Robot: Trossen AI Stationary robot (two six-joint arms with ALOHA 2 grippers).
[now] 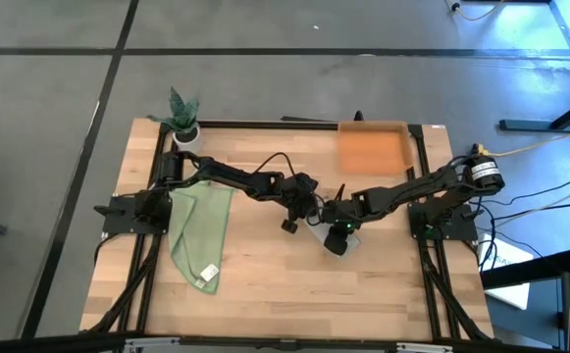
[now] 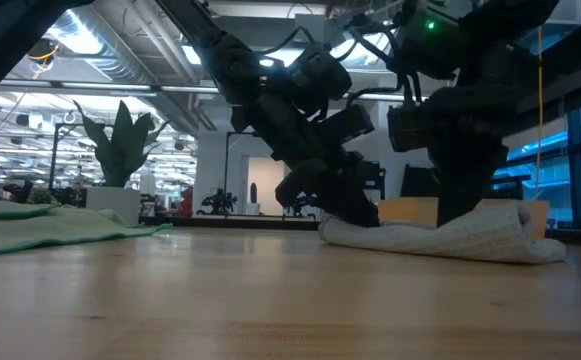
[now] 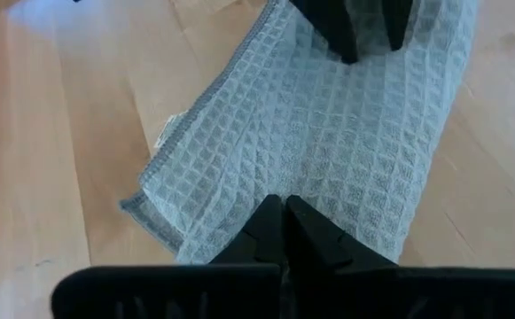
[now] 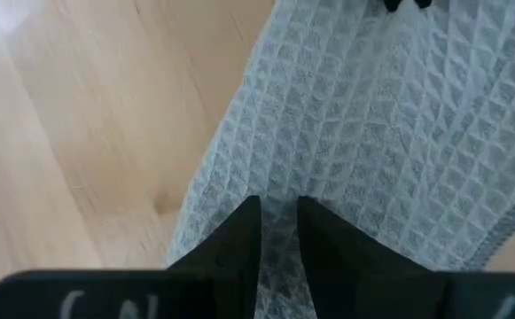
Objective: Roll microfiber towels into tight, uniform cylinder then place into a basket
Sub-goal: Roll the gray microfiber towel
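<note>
The light grey waffle-weave towel (image 1: 318, 232) lies bunched at the table's middle; in the low view (image 2: 450, 236) it is a low, loosely rolled heap resting on the wood. My left gripper (image 3: 284, 211) is shut on its one end and my right gripper (image 4: 279, 217) is part open at the other; the two face each other across it. The light green towel (image 1: 202, 233) with a white tag (image 1: 208, 275) lies flat at the left. The orange basket (image 1: 373, 147) stands at the far right of the table. My left gripper pinches a raised fold of the grey towel (image 3: 279, 182) between its two fingertips, slanting down from the table's left. The towel lies on the table. My right gripper has its two fingers slightly apart at the grey towel (image 4: 279, 190), slanting down from the table's right; the cloth lies on the table.
A small white pot with a green plant (image 1: 182, 126) stands at the far left corner. Bare wood lies along the table's near side (image 1: 294, 294). Black rails (image 1: 417, 265) run along the table's edges.
</note>
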